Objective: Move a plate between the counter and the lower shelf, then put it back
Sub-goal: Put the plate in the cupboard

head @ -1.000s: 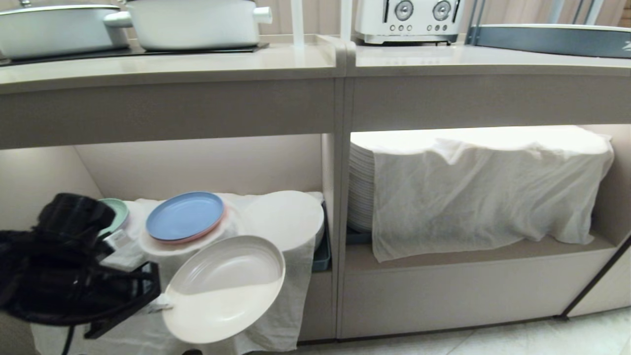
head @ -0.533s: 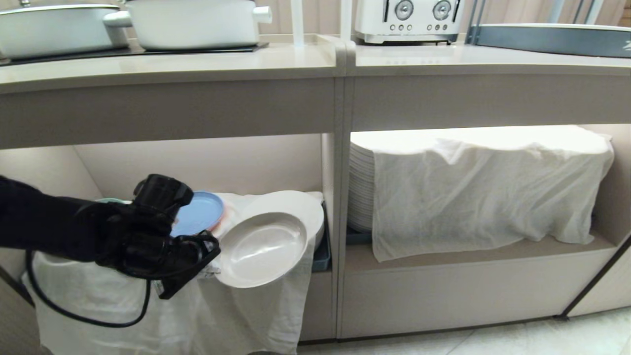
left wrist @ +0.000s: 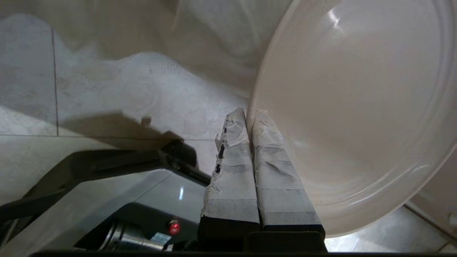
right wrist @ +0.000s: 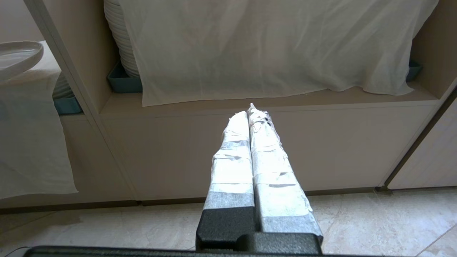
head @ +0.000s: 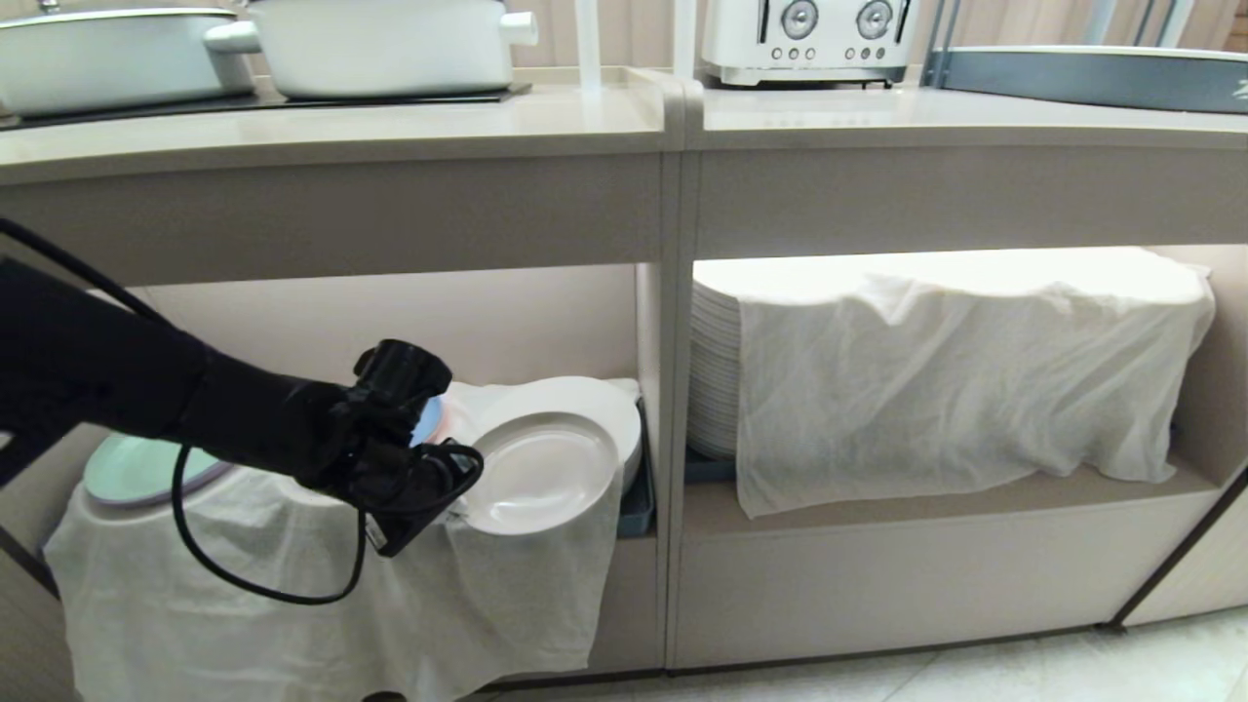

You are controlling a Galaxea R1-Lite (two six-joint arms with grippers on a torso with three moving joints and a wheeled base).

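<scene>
In the left bay of the lower shelf (head: 409, 322), the left gripper (head: 458, 492) has carried the cream plate (head: 541, 473) inward and slightly down to just over a cloth-covered stack (head: 585, 400); set-down looks near. Two pots (head: 380, 44) sit on the counter (head: 390, 122). Left wrist view: fingers (left wrist: 275, 167) clamp the one plate's rim. Right wrist view: right gripper (right wrist: 254, 116) pressed together, empty, before the other bay.

head view frontal, wrist views close; shared, perhaps, lower shelf (head: 936, 492)
</scene>
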